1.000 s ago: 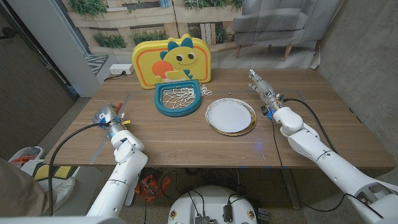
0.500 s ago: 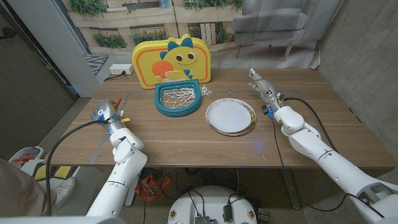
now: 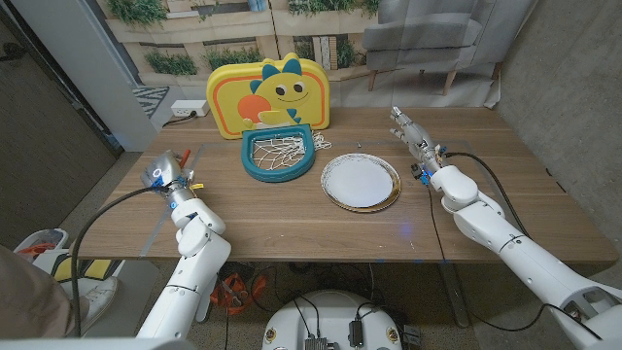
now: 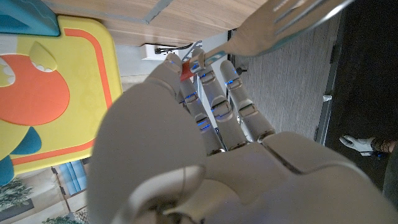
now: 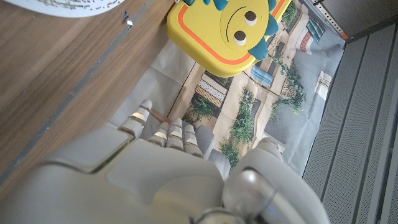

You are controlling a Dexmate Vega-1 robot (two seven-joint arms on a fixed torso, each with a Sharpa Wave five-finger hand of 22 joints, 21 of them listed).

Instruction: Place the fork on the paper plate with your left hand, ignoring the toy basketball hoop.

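The left hand (image 3: 165,178) is seen in the head view raised over the table's (image 3: 292,219) near left part, and the fork (image 4: 292,22) is pinched at its fingertips: in the left wrist view the fingers (image 4: 214,106) are drawn together under a red handle, with the tines reaching out beyond the fingertips against the grey door. In the head view the fork is too small to be made out clearly at that hand. The paper plate (image 3: 361,182) lies flat on the table well to the right of the left hand and slightly farther from the robot, with a gold rim showing around its white face. Between the left hand and the plate, the toy basketball hoop (image 3: 278,156) is found, its teal ring and white net lying on the wood and its yellow dinosaur backboard (image 3: 271,92) standing behind; the ring is just beside the plate's left edge, and contact cannot be judged. The backboard is also seen beside the left hand in the left wrist view. The right hand (image 3: 412,137) is held just to the right of the plate, pointing away from the robot, its fingers (image 5: 163,134) extended side by side and close together with nothing in them; the plate's edge (image 5: 68,6) is seen beyond it in the right wrist view.
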